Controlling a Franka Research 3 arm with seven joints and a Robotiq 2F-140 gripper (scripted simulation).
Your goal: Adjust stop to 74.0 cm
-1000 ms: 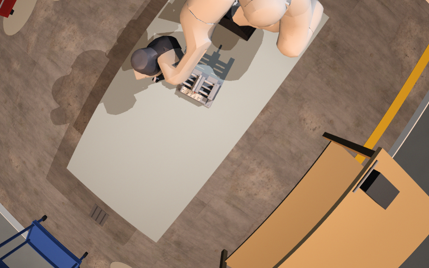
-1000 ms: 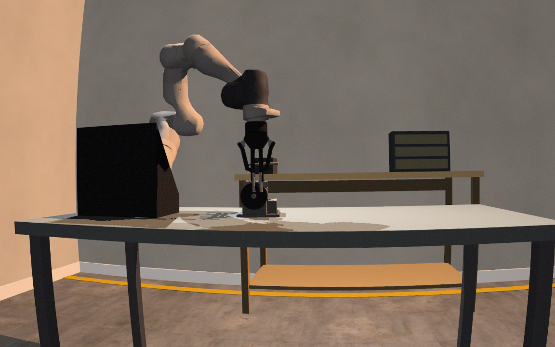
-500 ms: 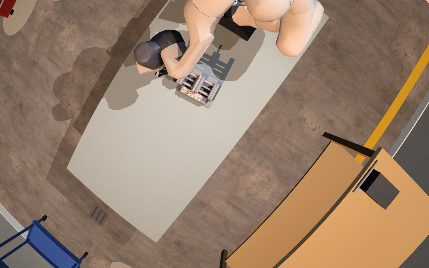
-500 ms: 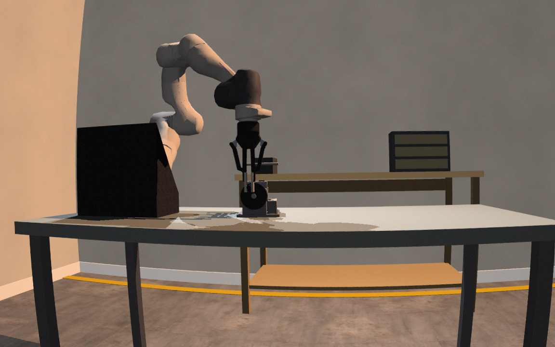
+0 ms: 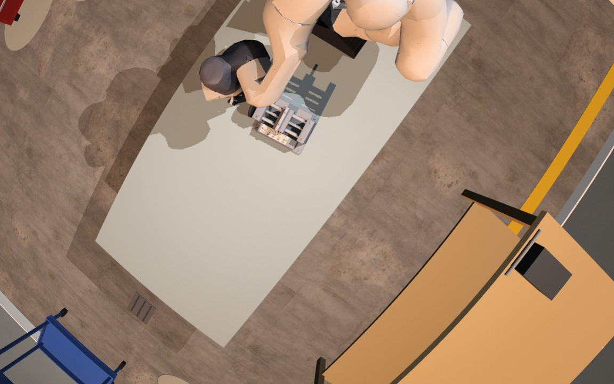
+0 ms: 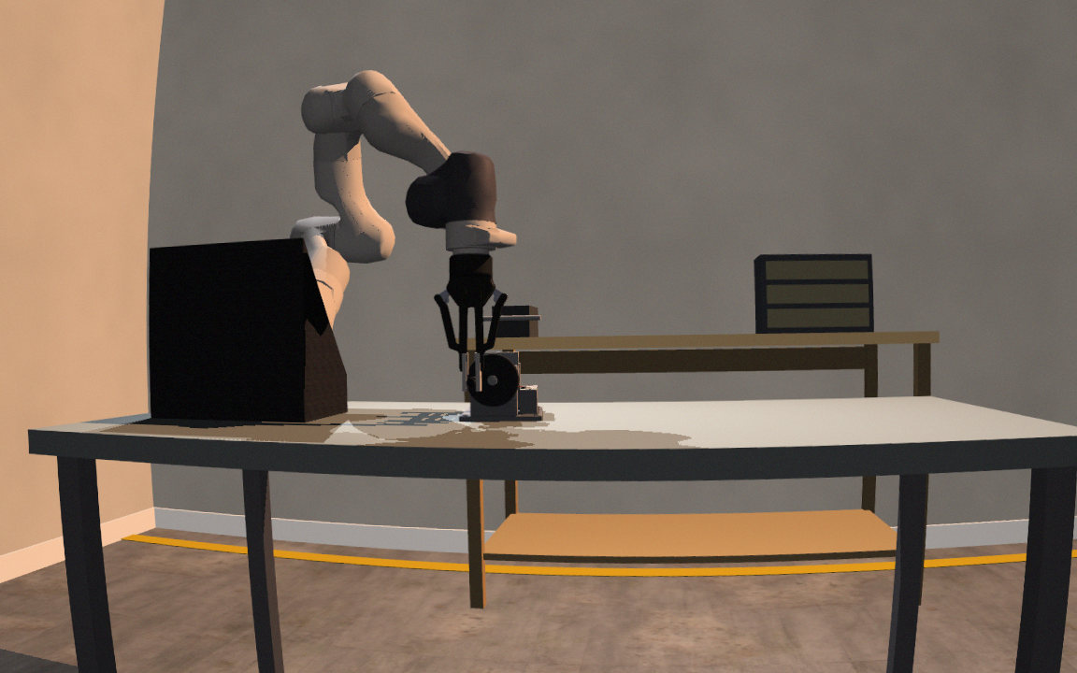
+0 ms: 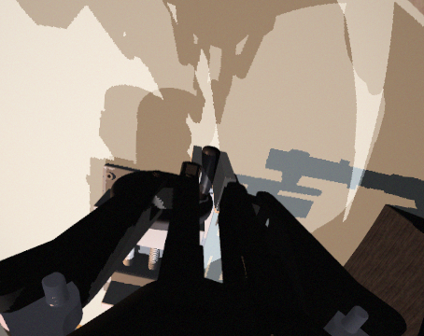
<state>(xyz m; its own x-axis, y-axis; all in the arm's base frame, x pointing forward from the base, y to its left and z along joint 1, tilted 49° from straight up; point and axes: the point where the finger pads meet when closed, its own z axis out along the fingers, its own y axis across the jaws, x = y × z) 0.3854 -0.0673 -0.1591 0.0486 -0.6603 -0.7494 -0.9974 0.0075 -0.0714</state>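
A small grey stop fixture point(image 5: 284, 125) with rails and a scale sits on the table a little left of its middle. Its dark round handwheel point(image 6: 492, 380) faces the exterior view. My gripper point(image 6: 470, 355) hangs straight down over the wheel's upper left edge and is shut on the handwheel's crank handle. In the wrist view the black fingers close on a small dark knob, with the fixture point(image 7: 144, 243) partly hidden beneath them. The scale reading is too small to tell.
A large dark box point(image 6: 236, 330) stands on the table left of the fixture, close to the arm's base. A wooden bench point(image 6: 693, 343) with a drawer unit point(image 6: 812, 293) stands behind the table. A blue cart point(image 5: 42, 353) is on the floor.
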